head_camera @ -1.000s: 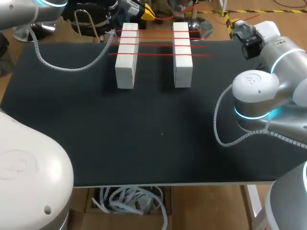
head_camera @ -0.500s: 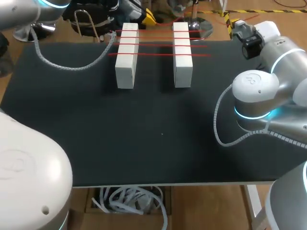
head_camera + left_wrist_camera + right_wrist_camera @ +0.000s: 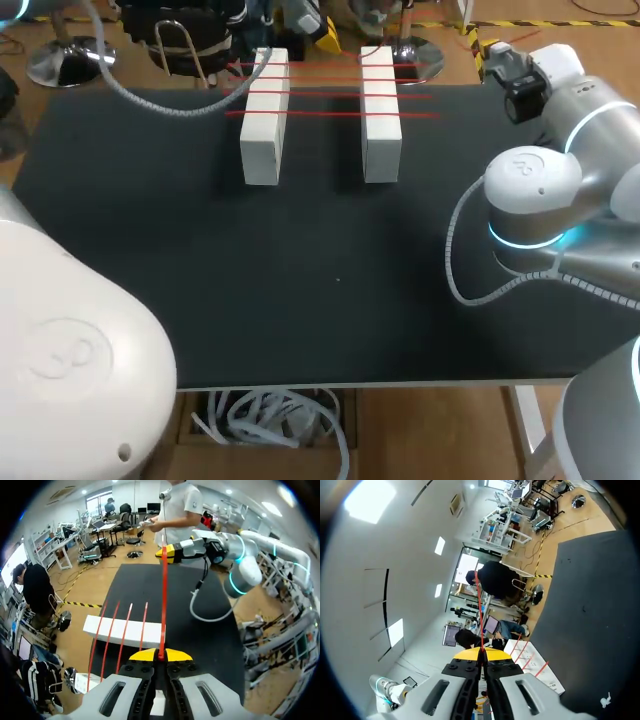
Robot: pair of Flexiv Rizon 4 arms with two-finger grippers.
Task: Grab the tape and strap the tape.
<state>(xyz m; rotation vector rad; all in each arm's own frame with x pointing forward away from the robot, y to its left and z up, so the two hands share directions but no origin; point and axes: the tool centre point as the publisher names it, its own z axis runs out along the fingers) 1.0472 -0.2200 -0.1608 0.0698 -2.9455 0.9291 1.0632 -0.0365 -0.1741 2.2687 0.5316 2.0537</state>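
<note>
Rightward behind the white blocks (image 3: 264, 120) the left gripper (image 3: 160, 655) has shifted. Its jaws pinch thin red tape (image 3: 163, 605), its far end loose, the right gripper (image 3: 481, 653) clamped on another, beside four strapped strands (image 3: 330, 95).

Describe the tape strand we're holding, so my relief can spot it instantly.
At the far end of the black table, two white blocks carry four red strands. The held tape is a fifth red strand, the one in the left gripper, with its far end loose.
</note>
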